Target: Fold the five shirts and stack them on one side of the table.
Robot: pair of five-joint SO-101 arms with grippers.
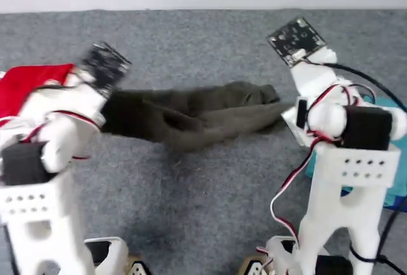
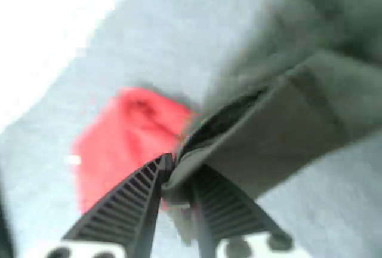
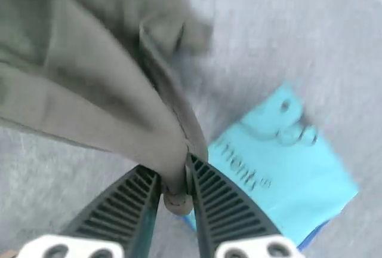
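Note:
An olive-green shirt (image 1: 191,119) hangs stretched between the two arms above the grey table. My left gripper (image 2: 178,180) is shut on one end of the olive shirt (image 2: 286,120), at the left of the high view. My right gripper (image 3: 174,191) is shut on the other end of the olive shirt (image 3: 101,91), at the right of the high view. A red shirt (image 1: 25,84) lies at the table's far left, and the red shirt (image 2: 125,138) sits below the left gripper in the left wrist view. A folded blue shirt (image 3: 286,162) lies on the table under the right arm.
The grey carpet-like table surface (image 1: 203,205) is bare in the middle and front. The blue shirt (image 1: 394,179) shows past the right arm at the table's right edge. Both arm bases stand at the front edge.

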